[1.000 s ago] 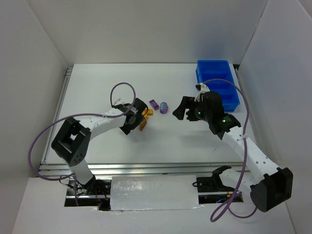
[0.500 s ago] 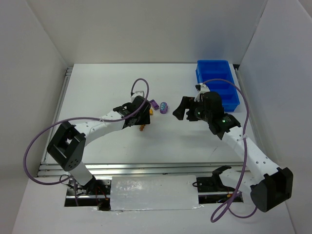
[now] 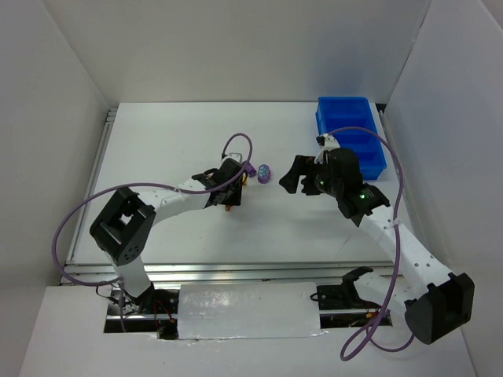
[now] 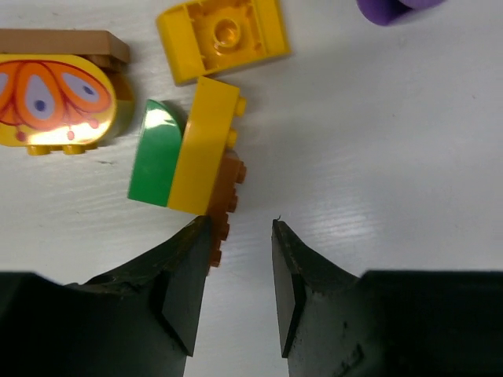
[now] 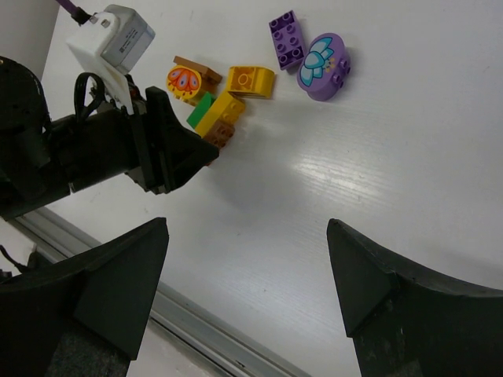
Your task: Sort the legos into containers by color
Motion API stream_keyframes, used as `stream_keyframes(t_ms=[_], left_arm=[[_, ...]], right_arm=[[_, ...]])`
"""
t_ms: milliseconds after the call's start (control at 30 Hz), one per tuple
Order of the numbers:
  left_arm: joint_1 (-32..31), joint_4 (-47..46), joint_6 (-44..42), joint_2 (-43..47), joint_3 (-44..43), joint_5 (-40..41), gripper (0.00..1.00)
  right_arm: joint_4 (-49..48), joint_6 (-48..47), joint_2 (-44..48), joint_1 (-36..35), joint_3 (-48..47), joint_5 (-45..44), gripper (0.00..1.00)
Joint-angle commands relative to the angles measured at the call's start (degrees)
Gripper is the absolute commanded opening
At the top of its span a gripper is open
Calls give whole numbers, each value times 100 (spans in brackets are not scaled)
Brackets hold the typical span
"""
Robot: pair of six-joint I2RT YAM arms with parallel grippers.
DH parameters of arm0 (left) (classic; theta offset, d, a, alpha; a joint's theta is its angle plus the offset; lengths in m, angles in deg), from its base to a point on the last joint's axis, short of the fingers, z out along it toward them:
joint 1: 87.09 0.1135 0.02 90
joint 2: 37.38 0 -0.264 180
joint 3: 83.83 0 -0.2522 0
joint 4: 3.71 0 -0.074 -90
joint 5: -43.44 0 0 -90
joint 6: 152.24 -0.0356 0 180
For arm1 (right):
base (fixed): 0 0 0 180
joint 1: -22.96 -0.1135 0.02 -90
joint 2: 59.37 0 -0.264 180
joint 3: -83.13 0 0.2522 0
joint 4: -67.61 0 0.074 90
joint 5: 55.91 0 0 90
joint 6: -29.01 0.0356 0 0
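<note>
The legos lie in a cluster at mid-table. In the left wrist view a green sloped brick [image 4: 156, 154], a yellow brick [image 4: 209, 143] and a small brown brick [image 4: 229, 182] sit joined together just ahead of my left gripper [image 4: 238, 229]. Its jaws stand narrow with bare table between them, and the brown brick touches the left fingertip [image 4: 196, 236]. Beyond lie a yellow brick [image 4: 222, 35], a yellow rounded brick with an orange pattern [image 4: 55, 98] and a brown plate [image 4: 59, 41]. A purple brick [image 5: 286, 38] and a purple rounded brick [image 5: 323, 56] lie apart. My right gripper [image 5: 247, 226] hovers wide open and empty. The containers are a blue tray [image 3: 350, 133] at the back right.
The left arm's purple cable [image 3: 240, 145] loops above the bricks. The right arm's cable [image 3: 393, 169] arcs over the tray's near end. White walls enclose the table on three sides, and a metal rail [image 3: 236, 271] runs along the near edge.
My left gripper has moved right, up to the green, yellow and brown bricks, and its jaws have narrowed a good deal. The right arm has not moved.
</note>
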Motion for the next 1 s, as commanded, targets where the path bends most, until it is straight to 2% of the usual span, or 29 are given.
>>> stream_keyframes(t_ms=[0,333,567,967], left_arm=[[-11,-125,-27,-98,29,-28,50],[-11,-98,26,-98,160,200,50],[-11,42,-88,368,161,499,63],[-20,-301,-123,-45,328,279,62]], right_arm=[[-96,-98,97,-63,-30,-72,89],[-157,-107,-43,-63,-48,-55,89],[-184,-98,-114,-55,-48,-28,89],[-201,-98,-105,-64,-13,-46,89]])
